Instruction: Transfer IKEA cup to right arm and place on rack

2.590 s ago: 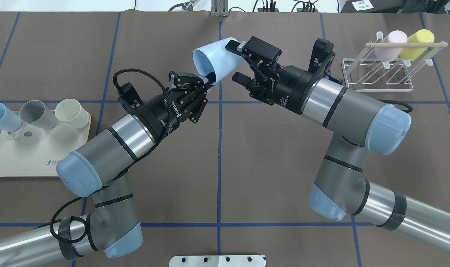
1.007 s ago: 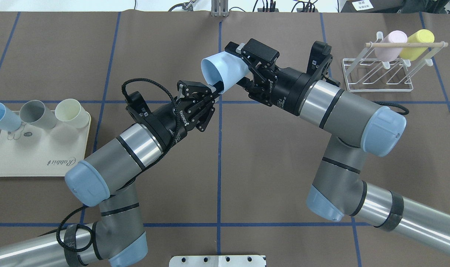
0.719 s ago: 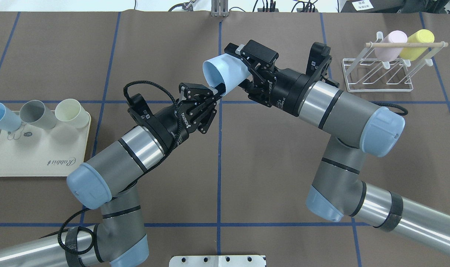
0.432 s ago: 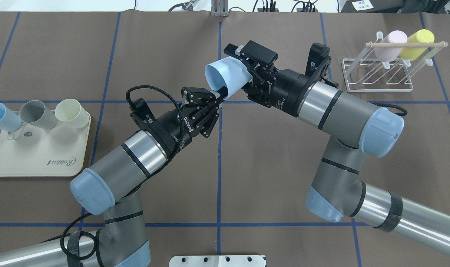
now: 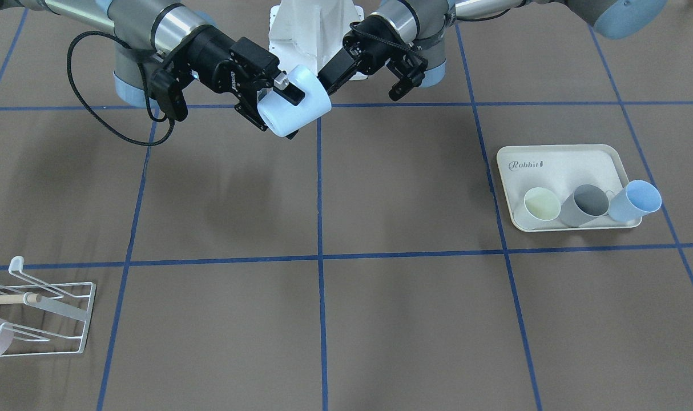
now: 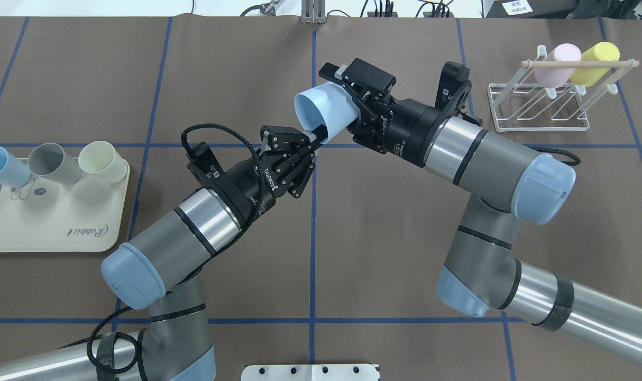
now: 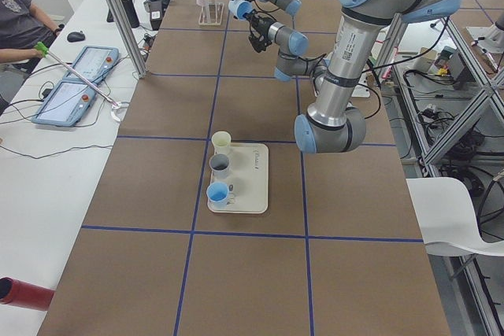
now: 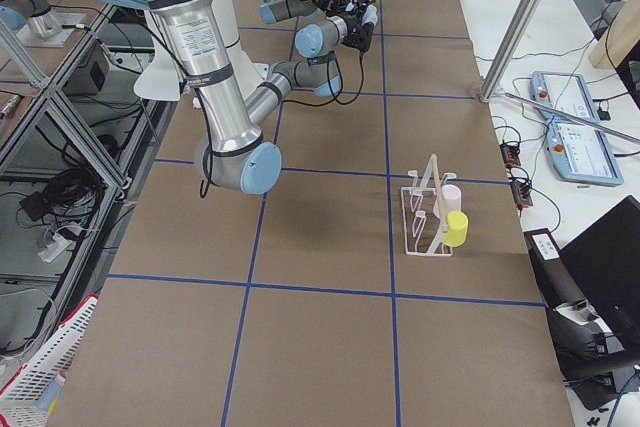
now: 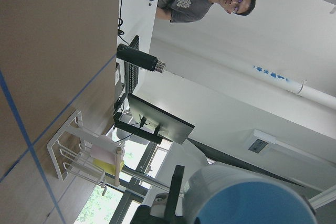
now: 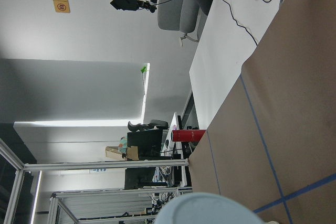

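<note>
The cup is in the air over the far middle of the worktop, well apart from the rack. It lies almost on its side. Its long axis is close to level and runs from one arm to the other. The open mouth points to the left gripper and a little back to the robot, and the closed base points to the right gripper. The cup is pale blue, smooth and matte like plastic. It is a round cone shape, wider at the mouth and narrower at the base. The right gripper is open around it near the base, with one black finger by the far wall and one by the near wall. The left gripper is closed and holds the cup. Its fingers pinch the wall at the rim of the mouth. In the left wrist view the blue inside of the mouth fills the lower edge. The rack is thin white wire with a light wooden dowel across the top. A pink cup and a yellow cup sit tilted on its prongs. On the robot's left a cream tray with round corners carries a blue cup, a grey cup and a cream cup in a row. The worktop is brown and dull, with blue tape lines.
</note>
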`<action>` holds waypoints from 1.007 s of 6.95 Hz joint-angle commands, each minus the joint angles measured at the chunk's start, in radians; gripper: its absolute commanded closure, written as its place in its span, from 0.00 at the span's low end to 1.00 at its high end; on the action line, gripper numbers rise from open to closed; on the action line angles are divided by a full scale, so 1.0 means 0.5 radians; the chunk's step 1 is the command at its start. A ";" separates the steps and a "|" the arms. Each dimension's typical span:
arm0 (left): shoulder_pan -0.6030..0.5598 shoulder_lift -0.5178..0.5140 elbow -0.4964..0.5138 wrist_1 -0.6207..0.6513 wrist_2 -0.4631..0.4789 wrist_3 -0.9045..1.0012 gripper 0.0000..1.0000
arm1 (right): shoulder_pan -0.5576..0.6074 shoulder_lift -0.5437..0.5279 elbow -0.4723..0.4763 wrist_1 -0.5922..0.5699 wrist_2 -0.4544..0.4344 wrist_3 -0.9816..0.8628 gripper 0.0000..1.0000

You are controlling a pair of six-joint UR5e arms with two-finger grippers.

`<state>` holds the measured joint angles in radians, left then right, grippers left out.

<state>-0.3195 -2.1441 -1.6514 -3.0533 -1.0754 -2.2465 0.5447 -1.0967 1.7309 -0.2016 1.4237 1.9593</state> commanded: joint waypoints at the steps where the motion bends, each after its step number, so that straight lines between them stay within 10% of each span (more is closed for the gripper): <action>1: 0.001 -0.013 -0.014 -0.002 0.000 -0.002 1.00 | 0.000 0.000 -0.013 0.001 0.003 0.002 0.56; 2: 0.001 -0.013 -0.014 -0.002 -0.003 0.005 0.29 | 0.000 0.000 -0.023 0.004 0.003 0.002 0.85; 3: -0.008 -0.007 -0.017 -0.002 0.000 0.071 0.00 | 0.000 0.000 -0.017 0.004 0.006 0.005 0.97; 7: -0.015 0.015 -0.029 -0.002 -0.003 0.173 0.00 | 0.051 -0.003 -0.001 0.007 0.006 -0.007 0.97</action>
<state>-0.3253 -2.1404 -1.6640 -3.0540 -1.0757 -2.1630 0.5527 -1.0971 1.7284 -0.1984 1.4266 1.9590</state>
